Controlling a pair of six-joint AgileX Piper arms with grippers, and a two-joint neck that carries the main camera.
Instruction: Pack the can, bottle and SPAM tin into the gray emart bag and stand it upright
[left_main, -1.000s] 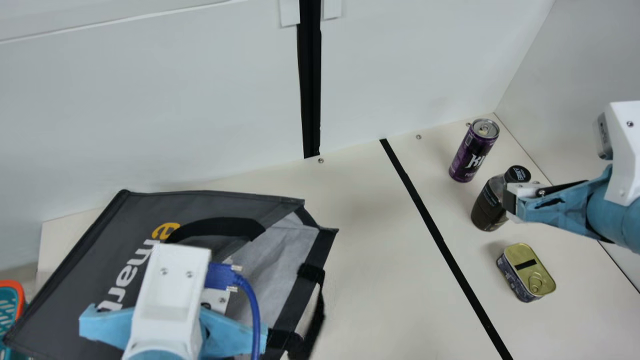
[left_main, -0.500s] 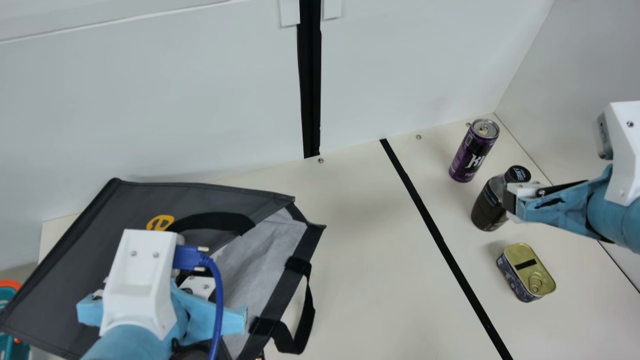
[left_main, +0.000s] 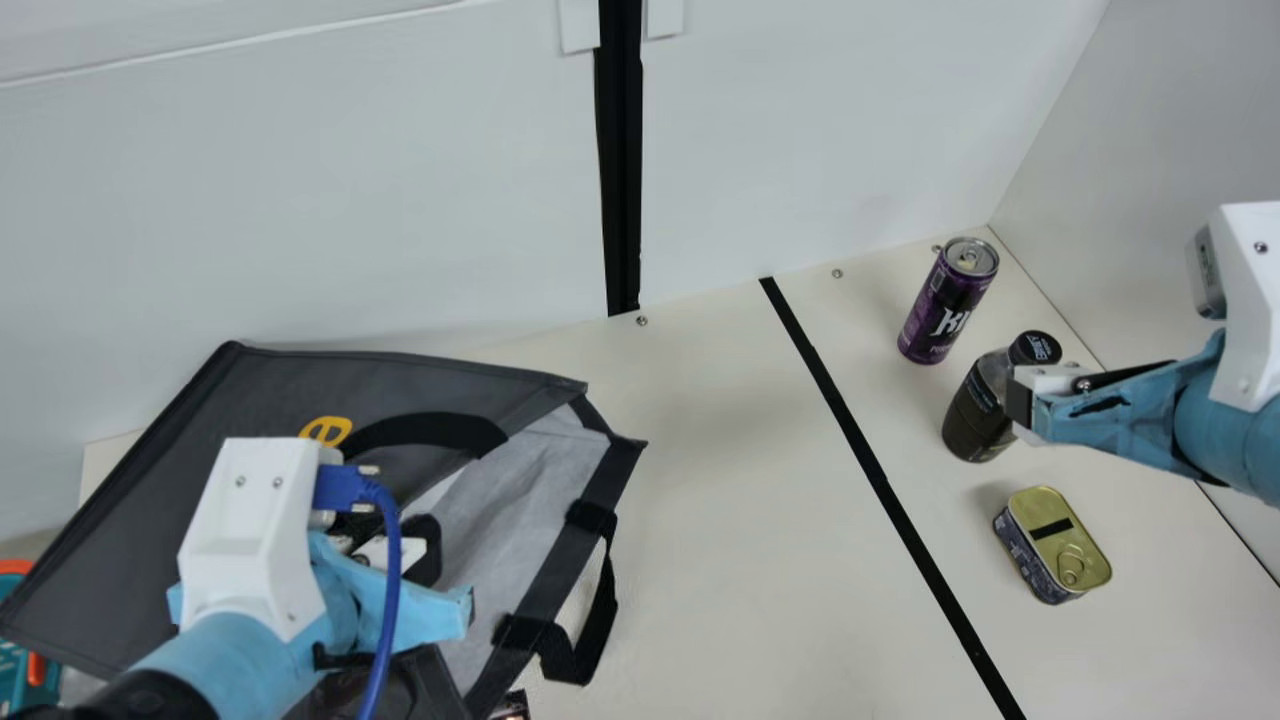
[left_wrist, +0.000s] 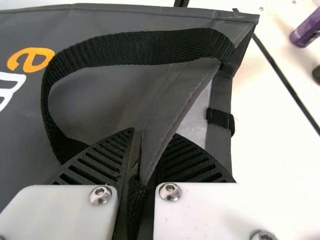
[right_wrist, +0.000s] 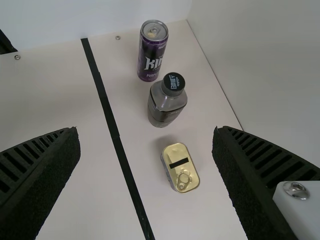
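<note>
On the cream table, toward the left of the main view, the gray emart bag (left_main: 250, 400) lay slanted, its pale-lined mouth partly agape. Its cloth looked light and limp, likely to fold rather than lift squarely; the stitched rim seemed the best hold. There the left gripper (left_wrist: 150, 140) pinched a fold between its fingers. Past a black stripe (left_main: 880, 475) stood the purple can (left_main: 945, 305), probably smooth and slippery, and the dark bottle (left_main: 975, 410), probably heavier; both suited a grip around the middle. Near the bottle, the hard, low SPAM tin (left_main: 1050, 550) invited a hold across its narrow sides. The right gripper (right_wrist: 146, 131) had its fingers spread wide, holding nothing.
</note>
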